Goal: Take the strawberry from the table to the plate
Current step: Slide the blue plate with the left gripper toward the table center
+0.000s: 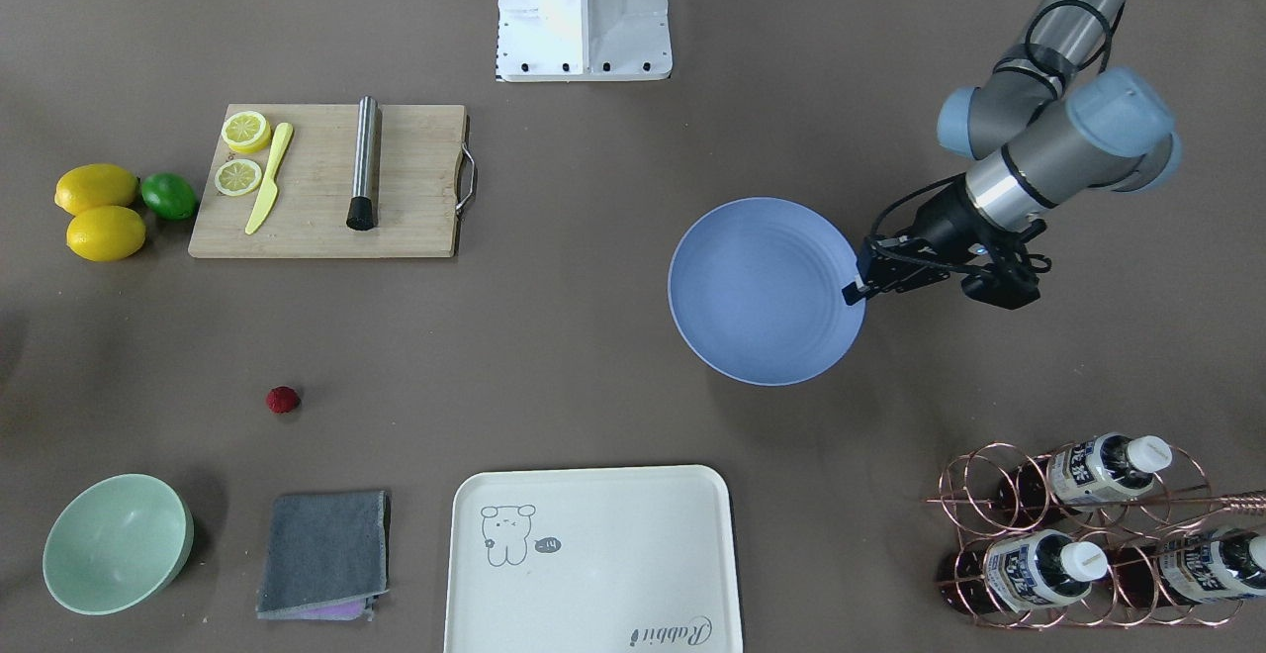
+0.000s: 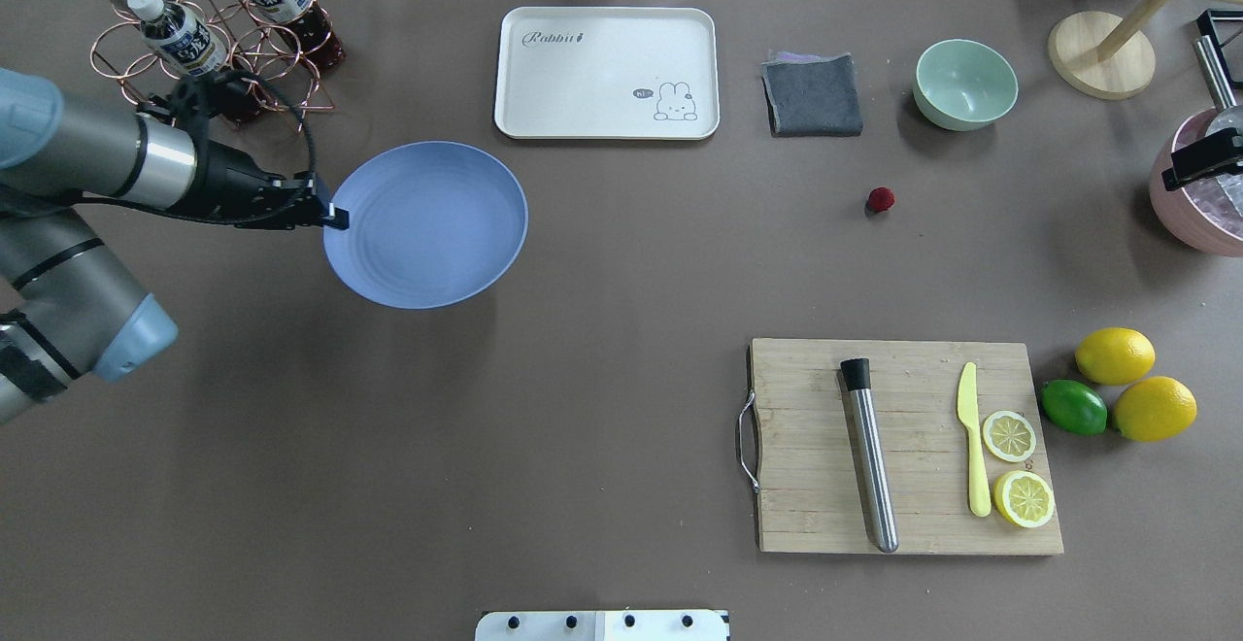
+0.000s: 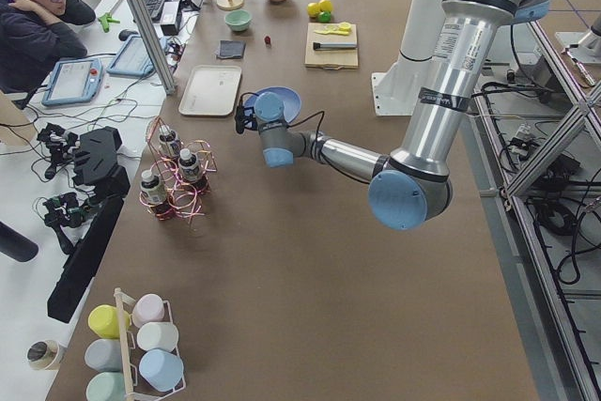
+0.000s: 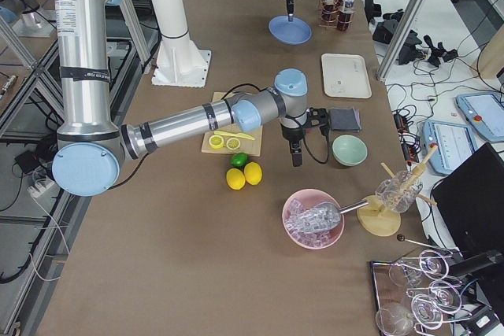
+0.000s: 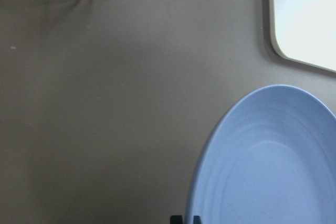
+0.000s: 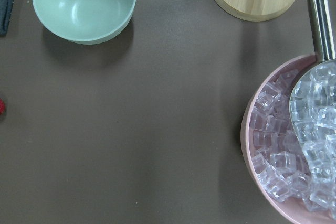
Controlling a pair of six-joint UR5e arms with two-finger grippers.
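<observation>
The strawberry (image 2: 881,199) is a small deep-red berry lying alone on the grey-brown table (image 2: 621,379), between the grey cloth and the cutting board. It also shows in the front view, strawberry (image 1: 283,400), and at the left edge of the right wrist view, strawberry (image 6: 1,106). The blue plate (image 2: 427,223) is far from it, with my left gripper (image 2: 335,219) shut on its near rim, plate (image 5: 273,161). My right gripper (image 4: 296,161) hangs high over the table near the mint bowl, pointing down and holding nothing. None of its fingertips reach into its wrist view, so it reads as open.
A cutting board (image 2: 903,447) carries a metal rod, a yellow knife and lemon slices, with two lemons and a lime (image 2: 1073,406) beside it. At the back are a cream tray (image 2: 607,73), a grey cloth (image 2: 814,95), a mint bowl (image 2: 965,84), a pink ice bowl (image 6: 294,145) and a bottle rack (image 2: 204,39).
</observation>
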